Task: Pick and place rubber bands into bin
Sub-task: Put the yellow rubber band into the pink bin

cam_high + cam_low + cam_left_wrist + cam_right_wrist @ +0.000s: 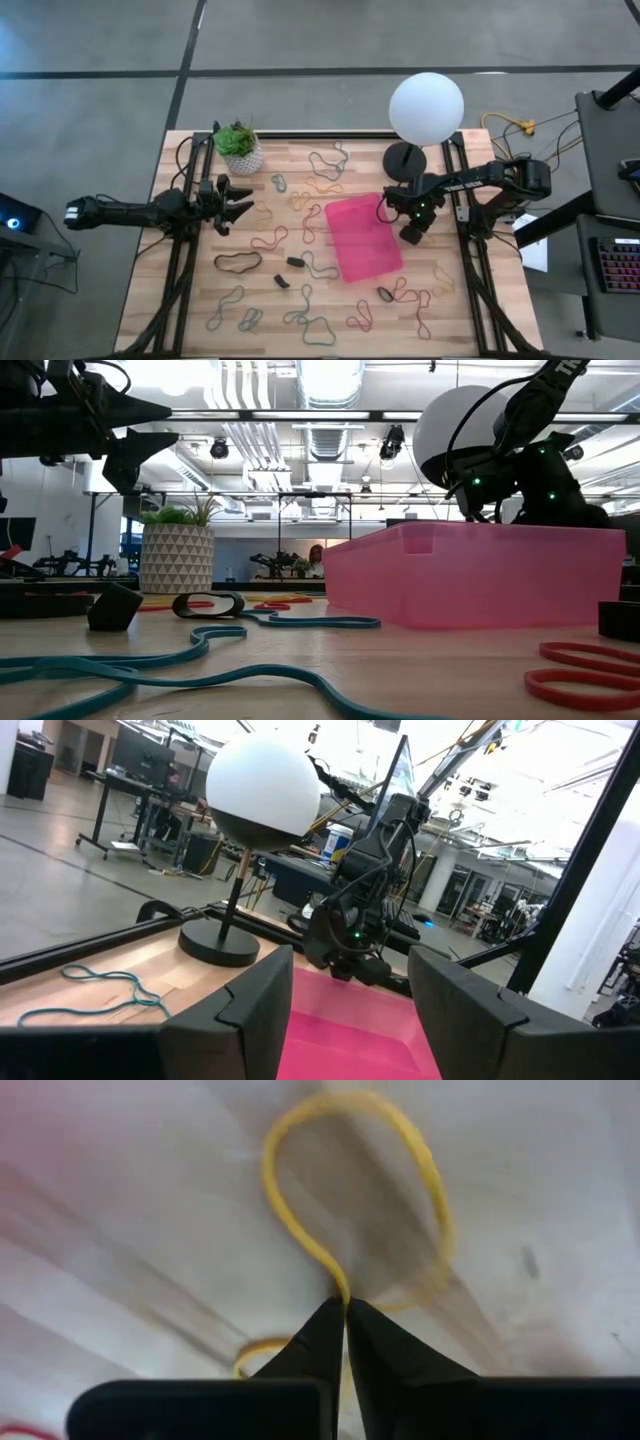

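The right pincer (346,1308) is pinching a yellow rubber band (345,1200) between clenched tips, beside the pink bin's (362,240) right edge on the counter (190,300). The left pincer (238,201) is hovering released near the potted plant (240,146). Other rubber bands (300,265) are lying scattered.

**Surfaces and finishes on the bench**

The bench (200,300) is showing pale planked wood with a smooth, lightly sheened top. The bin (362,238) is looking like translucent pink plastic, softly frosted. The rubber bands (300,318) are lying thin and matt. The right hand (346,1315) is presenting matt black fingers, pinching a yellow band (300,1230). The lamp globe (427,107) is appearing smooth and white, the plant pot (176,558) matt with a faceted pattern.
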